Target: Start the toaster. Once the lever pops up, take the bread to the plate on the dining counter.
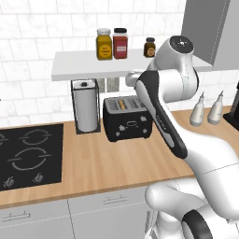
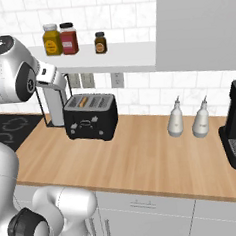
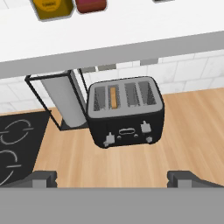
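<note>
The fingers (image 3: 112, 177) are spread wide, holding and touching nothing, hovering above the near side of the toaster (image 3: 126, 111). The bread (image 3: 113, 96) stands in its second slot from the left, mostly sunk. The toaster sits at the far edge of the wood surface (image 3: 175, 140), right of the paper towel holder (image 3: 63, 103), whose top shows just below the shelf (image 3: 109, 39).

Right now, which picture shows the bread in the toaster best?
The hand view is best: it looks down into the toaster, so the bread shows as a tan strip in the second slot from the left. The left base view shows a small orange sliver of it, and the right base view a thin one too.
</note>
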